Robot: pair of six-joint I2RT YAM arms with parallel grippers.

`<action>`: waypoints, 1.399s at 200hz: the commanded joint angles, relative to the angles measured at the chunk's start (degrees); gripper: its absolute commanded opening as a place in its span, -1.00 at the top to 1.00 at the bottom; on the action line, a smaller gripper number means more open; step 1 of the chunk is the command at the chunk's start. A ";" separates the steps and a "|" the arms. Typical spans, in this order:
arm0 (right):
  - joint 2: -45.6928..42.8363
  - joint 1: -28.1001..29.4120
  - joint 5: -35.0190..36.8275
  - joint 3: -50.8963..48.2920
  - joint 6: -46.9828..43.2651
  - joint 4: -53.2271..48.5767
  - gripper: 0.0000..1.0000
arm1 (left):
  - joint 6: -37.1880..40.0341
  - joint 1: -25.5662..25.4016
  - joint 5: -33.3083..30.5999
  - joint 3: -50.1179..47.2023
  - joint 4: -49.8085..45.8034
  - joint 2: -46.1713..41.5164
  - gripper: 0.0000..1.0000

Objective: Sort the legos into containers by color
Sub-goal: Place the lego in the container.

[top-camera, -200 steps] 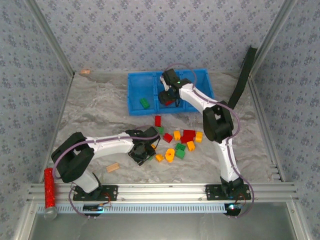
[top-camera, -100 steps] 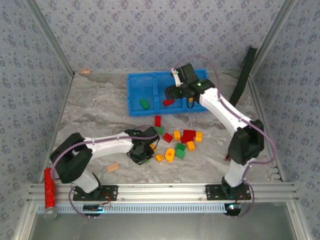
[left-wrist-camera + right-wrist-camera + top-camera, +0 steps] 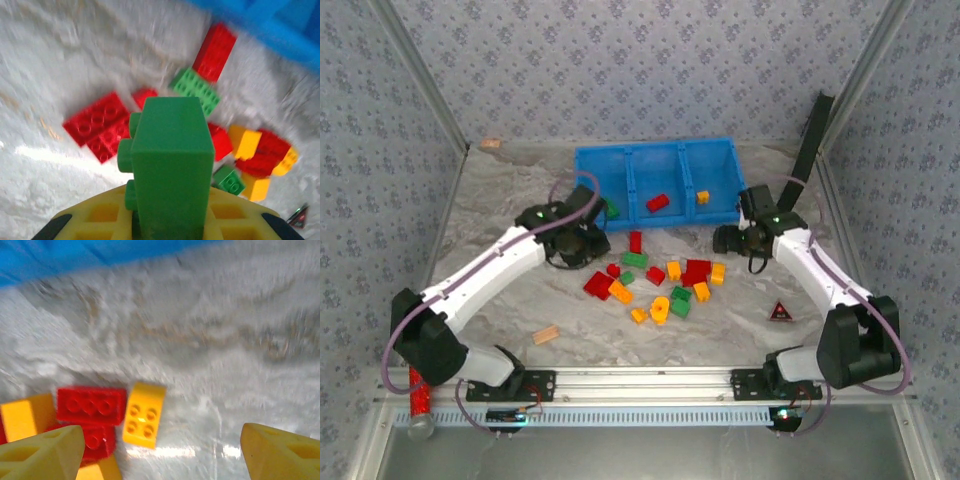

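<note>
left wrist: green lego [image 3: 170, 160] juts lengthwise from left end effector [image 3: 169, 222], studs leftward.

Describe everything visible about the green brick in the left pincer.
The green brick is glossy, smooth-faced plastic with round studs along its left side in the wrist view. It stands on end, clamped in the left pincer between yellow fingers, above the loose bricks, red, green and orange, touching nothing else.
</note>
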 commanded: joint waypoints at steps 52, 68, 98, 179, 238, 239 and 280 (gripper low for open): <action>-1.61 0.37 -7.62 -9.98 7.43 8.53 -0.61 | 17.04 10.18 -4.96 25.12 2.79 21.51 0.75; -0.87 0.91 -6.44 -9.93 7.55 8.02 -0.58 | 17.87 10.99 -3.74 31.40 2.06 28.12 0.75; 0.62 2.72 -5.12 -10.34 8.36 7.93 -0.52 | 18.12 12.31 -2.26 42.15 0.23 39.44 0.75; 7.24 8.58 3.83 -8.24 8.06 4.79 -0.40 | 16.29 14.75 2.18 53.54 -0.99 52.58 0.76; 11.55 10.40 7.37 -6.90 8.10 4.71 -0.31 | 15.95 14.93 3.68 55.25 -0.62 55.76 0.76; 11.63 10.38 7.37 -6.87 8.10 4.74 -0.31 | 16.00 14.93 3.69 55.26 -0.63 55.81 0.76; 14.19 10.46 7.54 -5.55 7.66 6.15 -0.25 | 16.90 15.01 3.96 57.15 -1.90 58.28 0.75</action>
